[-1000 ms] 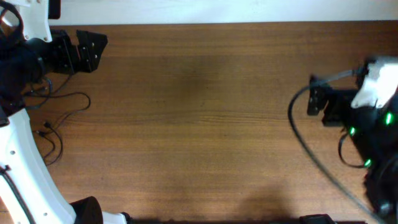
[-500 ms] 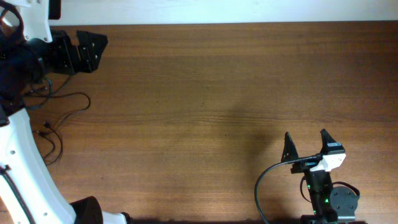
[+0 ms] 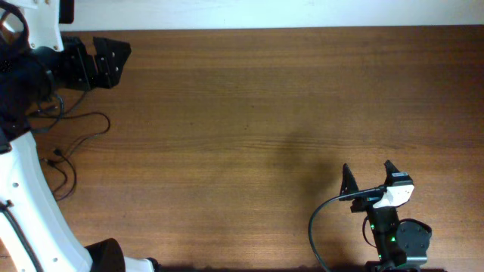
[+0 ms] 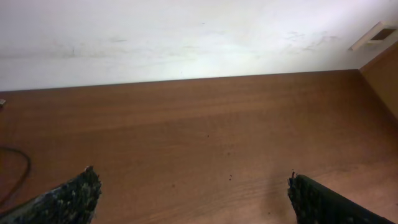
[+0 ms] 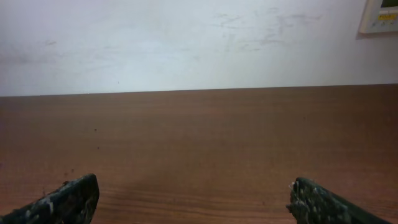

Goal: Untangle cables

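Observation:
Thin black cables (image 3: 82, 130) lie in loose strands at the table's left edge, partly under the left arm, with a small plug (image 3: 55, 153) at one end. A short piece of cable (image 4: 17, 177) shows at the left edge of the left wrist view. My left gripper (image 3: 121, 59) is open and empty near the back left corner, above and apart from the cables. Its fingers frame bare wood in the left wrist view (image 4: 189, 190). My right gripper (image 3: 369, 174) is open and empty near the front right, far from the cables; it frames bare wood in the right wrist view (image 5: 193, 196).
The brown wooden table (image 3: 249, 128) meets a white wall at the back. A thick black arm cable (image 3: 318, 223) loops beside the right arm. The left arm's white link (image 3: 30, 204) crosses the front left corner.
The right arm has swung from the right edge down to the front right, its gripper now pointing to the back. In the last half second it barely shifted. The left arm and cables stayed still.

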Controlling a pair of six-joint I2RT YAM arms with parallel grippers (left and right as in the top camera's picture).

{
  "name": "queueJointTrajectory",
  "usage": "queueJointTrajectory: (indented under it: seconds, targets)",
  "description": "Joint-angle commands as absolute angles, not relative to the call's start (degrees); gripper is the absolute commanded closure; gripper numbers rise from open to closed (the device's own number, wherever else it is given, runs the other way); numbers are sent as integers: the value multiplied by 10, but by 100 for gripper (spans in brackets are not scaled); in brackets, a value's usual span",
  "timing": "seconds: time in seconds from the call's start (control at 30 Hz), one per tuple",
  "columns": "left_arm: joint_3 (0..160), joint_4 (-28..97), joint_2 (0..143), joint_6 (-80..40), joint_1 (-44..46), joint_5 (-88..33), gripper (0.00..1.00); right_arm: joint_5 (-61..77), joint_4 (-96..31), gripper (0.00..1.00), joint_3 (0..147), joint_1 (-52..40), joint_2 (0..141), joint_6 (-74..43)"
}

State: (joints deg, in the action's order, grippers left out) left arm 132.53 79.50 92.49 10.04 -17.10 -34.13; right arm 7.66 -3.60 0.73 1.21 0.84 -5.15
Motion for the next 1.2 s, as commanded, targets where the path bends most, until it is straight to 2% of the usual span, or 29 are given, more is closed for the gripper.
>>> queueJointTrajectory:
  seconds: [0.0,0.37,0.47,0.67,0.77,0.9,1.17]
  targets:
    - [1325,792,923,108,-169,-347,0,84,-37,1,3,15,4,-49]
    - [1296,830,897,120,-169,-315,1,84,-37,1,3,15,4,-49]
    - [1130,719,807,151,-169,-315,1,84,-37,1,3,15,4,-49]
    - [682,404,546,151,-166,-314,1,84,-37,1,3,15,4,-49]
    - [468,239,409,150,-103,-227,1,84,-37,1,3,15,4,-49]
    - [297,107,286,151,-46,-160,1,84,-37,1,3,15,4,-49]
    - [56,-11,100,151,-46,-121,1,84,-37,1,3,15,4,-49]
